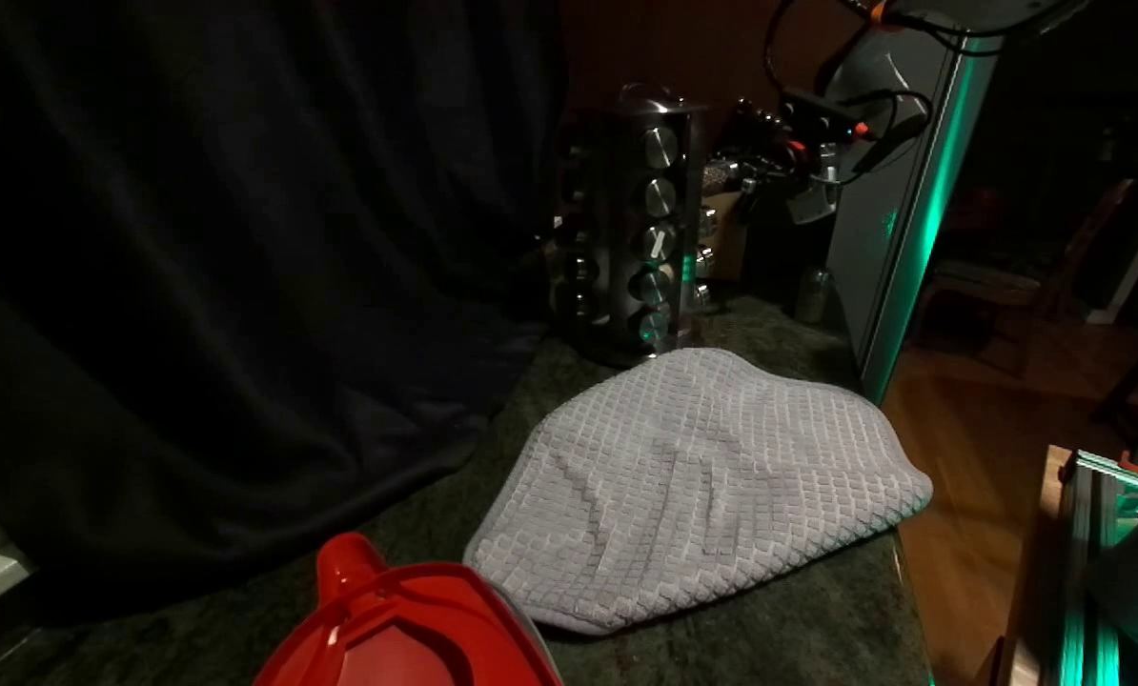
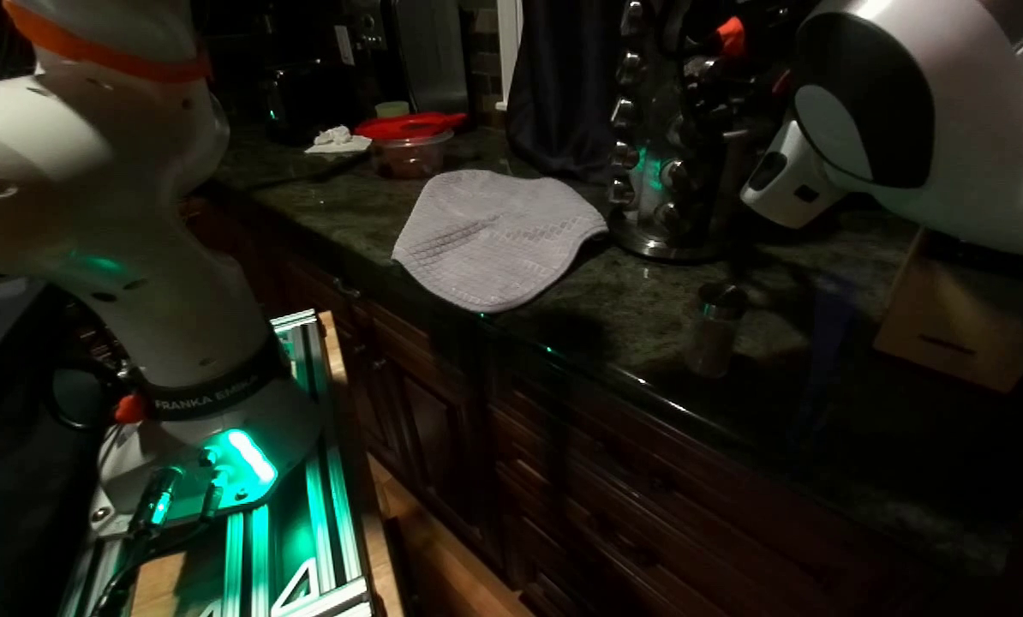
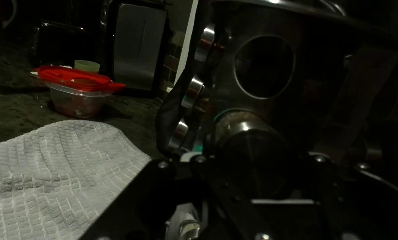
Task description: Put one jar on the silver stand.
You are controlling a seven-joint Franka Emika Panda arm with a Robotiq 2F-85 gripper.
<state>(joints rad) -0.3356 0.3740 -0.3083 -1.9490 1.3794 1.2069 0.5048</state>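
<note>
Wrist view only, hole in silver stand, abv. jar

- Super dim in all three views, big chunks going nearly black.
- Hottest spot is the green light on the robot base; its middle is blown out, and the metal rails glow green too.
- Green glints pop on the silver stand in both exterior views.
- The grey cloth reads fine; can't tell where its paler light comes from.
- The dark curtain swallows most detail.
- Murky shadows on the counter.
- Wrist view's kinda soft, with little glare spots on the jar lids.
</note>
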